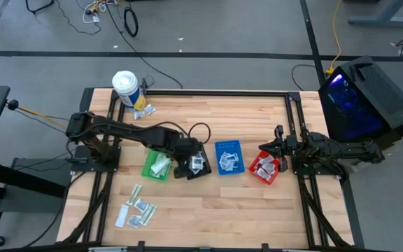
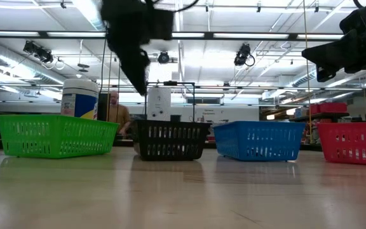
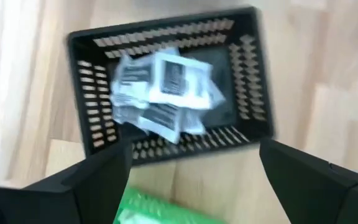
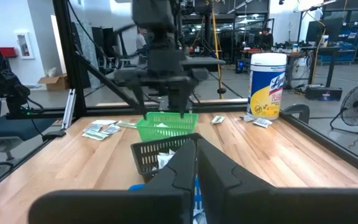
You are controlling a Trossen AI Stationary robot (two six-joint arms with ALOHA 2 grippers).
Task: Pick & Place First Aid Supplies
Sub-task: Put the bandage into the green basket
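The left arm reaches from the table's left edge toward its middle, elbow bent, and its left gripper hangs above the surface pointing down with the two fingers spread wide and nothing between them. The right arm lies folded low along the table's right edge, its right gripper pressed closed and empty.
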